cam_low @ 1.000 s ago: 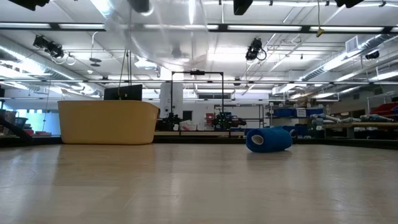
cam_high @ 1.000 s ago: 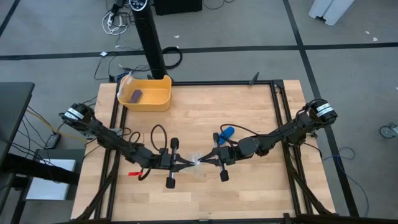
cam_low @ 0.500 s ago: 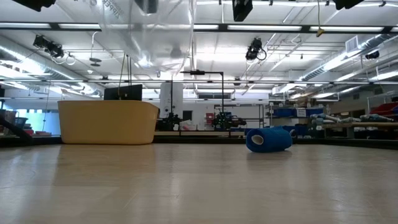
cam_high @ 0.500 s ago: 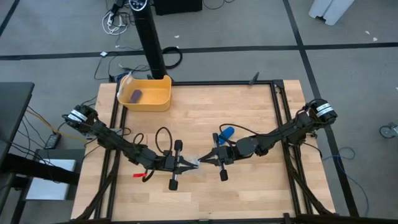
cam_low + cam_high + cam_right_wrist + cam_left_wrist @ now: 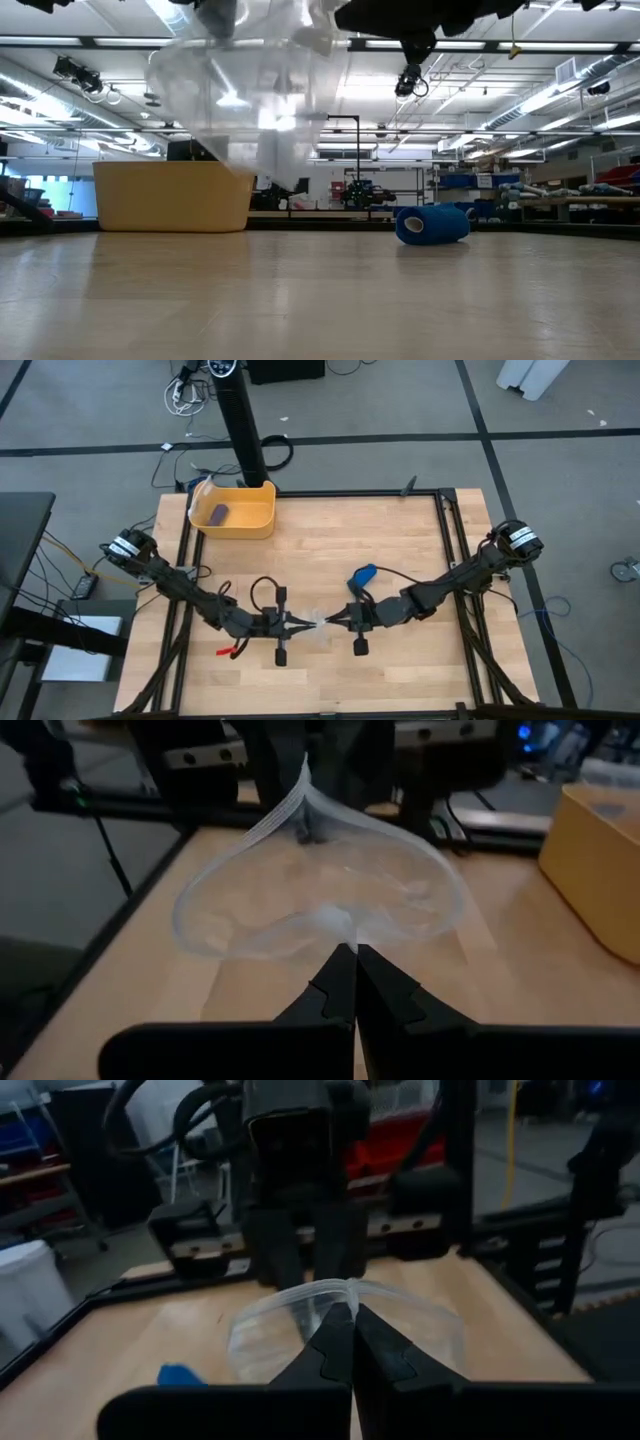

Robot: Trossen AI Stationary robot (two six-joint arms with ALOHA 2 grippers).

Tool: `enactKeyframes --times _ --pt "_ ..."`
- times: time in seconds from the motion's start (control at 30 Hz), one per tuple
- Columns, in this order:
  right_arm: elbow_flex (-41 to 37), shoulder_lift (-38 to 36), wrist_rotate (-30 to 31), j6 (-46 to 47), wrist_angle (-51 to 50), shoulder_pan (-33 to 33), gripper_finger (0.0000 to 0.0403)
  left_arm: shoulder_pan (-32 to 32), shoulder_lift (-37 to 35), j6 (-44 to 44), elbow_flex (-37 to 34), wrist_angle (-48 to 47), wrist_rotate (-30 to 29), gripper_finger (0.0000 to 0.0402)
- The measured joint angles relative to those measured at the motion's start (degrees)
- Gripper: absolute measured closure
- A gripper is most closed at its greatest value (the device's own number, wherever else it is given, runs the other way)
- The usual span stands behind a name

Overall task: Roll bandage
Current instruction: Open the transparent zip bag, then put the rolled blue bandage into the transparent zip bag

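Observation:
The blue bandage (image 5: 362, 573) is a compact roll lying on its side on the table, far of my right arm; it also shows in the low view (image 5: 432, 224) and the left wrist view (image 5: 180, 1376). A clear plastic bag (image 5: 318, 626) hangs between my two grippers above the table's middle near part, its mouth spread open (image 5: 320, 900). My left gripper (image 5: 301, 625) is shut on the bag from the left. My right gripper (image 5: 335, 622) is shut on it from the right. No gripper touches the bandage. My left gripper pinches the bag's mouth rim (image 5: 345, 1292) between its two fingertips, coming level from the table's left. The bag is lifted clear of the table and hangs below the fingers (image 5: 240, 110). My right gripper pinches the opposite side of the bag's rim (image 5: 345, 928) between its two fingertips, coming level from the table's right. The rim bows open into a loop between the two grippers.
A yellow bin (image 5: 233, 510) with a small dark purple block (image 5: 219, 513) stands at the far left; it shows in the low view (image 5: 175, 197). A small red item (image 5: 228, 652) is attached to my left arm. A dark post (image 5: 243, 430) rises behind the bin.
Both grippers first closed in on each other, then drew apart again and shifted a little toward the near edge. The bag between them has spread open and hangs lower over the table. Both grippers stay shut on it. The bandage roll has not moved.

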Motion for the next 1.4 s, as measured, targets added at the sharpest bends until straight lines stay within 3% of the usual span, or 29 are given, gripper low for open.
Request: enactKeyframes --times 0.4,0.7,1.07,1.27,1.4 --pt "0.0 0.0 3.4 7.5 -7.2 2.9 0.0384 -2.4 0.0 -1.8 0.0 -10.4 -13.8 0.0402" --pt "0.0 0.0 3.8 8.1 -7.8 5.0 0.0322 -3.3 0.0 -1.0 0.0 -14.0 -22.3 0.0402" --pt "0.0 -3.1 9.5 8.5 -9.3 8.6 0.0258 -7.1 0.0 4.9 0.0 -14.2 -33.5 0.0402" --pt "0.0 -8.8 20.3 14.9 -23.3 11.0 0.025 -9.7 -0.1 10.7 0.0 -14.4 -40.0 0.0402" --pt "0.0 -11.5 20.4 27.6 -39.6 8.4 0.025 -10.6 -0.1 12.3 0.0 -15.2 -40.6 0.0402"
